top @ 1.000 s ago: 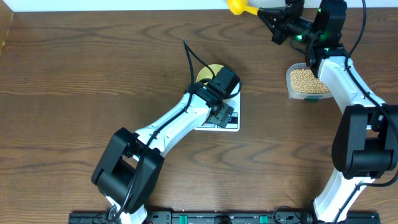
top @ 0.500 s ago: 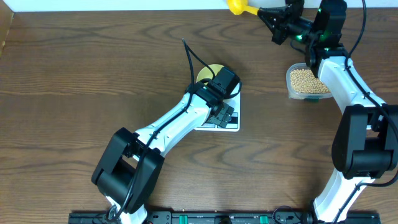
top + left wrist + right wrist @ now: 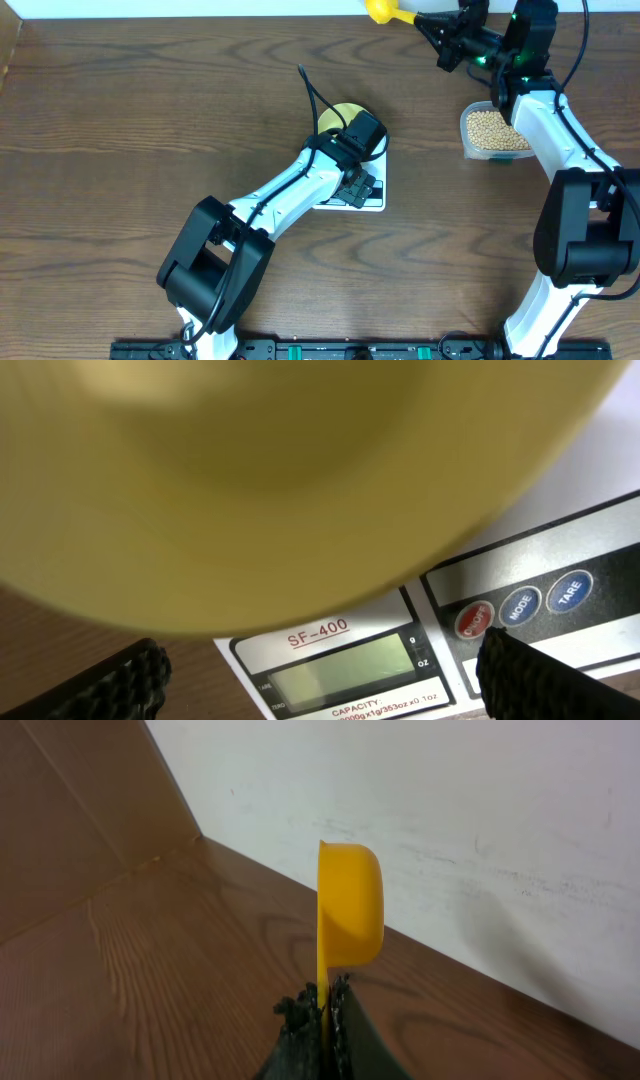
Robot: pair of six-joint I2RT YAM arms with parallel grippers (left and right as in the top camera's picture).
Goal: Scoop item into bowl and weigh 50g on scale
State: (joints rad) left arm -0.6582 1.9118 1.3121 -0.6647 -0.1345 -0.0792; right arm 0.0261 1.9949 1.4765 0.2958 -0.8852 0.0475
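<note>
Overhead view: the left arm (image 3: pixel 280 195) reaches from the lower left of the table (image 3: pixel 140 110) diagonally up to the centre. Its wrist sits over the scale (image 3: pixel 378 203), so only the white right and lower edges of the scale show. The left fingers (image 3: pixel 358 187) hang above the front part of the scale. The bowl (image 3: pixel 338 114) stands on the rear of the scale platform, with part of its pale yellow rim showing beyond the wrist.

Left wrist view: the bowl (image 3: pixel 280 480) fills the upper frame as a blurred yellow form, and its inside looks empty. Below it lie the scale's display (image 3: pixel 345 670) and three round buttons (image 3: pixel 520 605), one red and two blue. The left fingers (image 3: pixel 130 680) are spread wide, one at each lower corner of the frame, gripping nothing.

Overhead view, top edge: the yellow scoop (image 3: pixel 382 10) is held in the air near the wall (image 3: pixel 200 8), well apart from the bowl. The right fingers (image 3: pixel 438 30) pinch its handle. In the right wrist view the right fingers (image 3: pixel 300 1040) are pressed onto the thin handle and the scoop (image 3: pixel 350 900) is seen edge-on; its contents cannot be determined.

To the right, the beans (image 3: pixel 492 128) lie in a clear tub (image 3: pixel 465 142) on the table, partly beneath the right arm (image 3: pixel 560 130).
</note>
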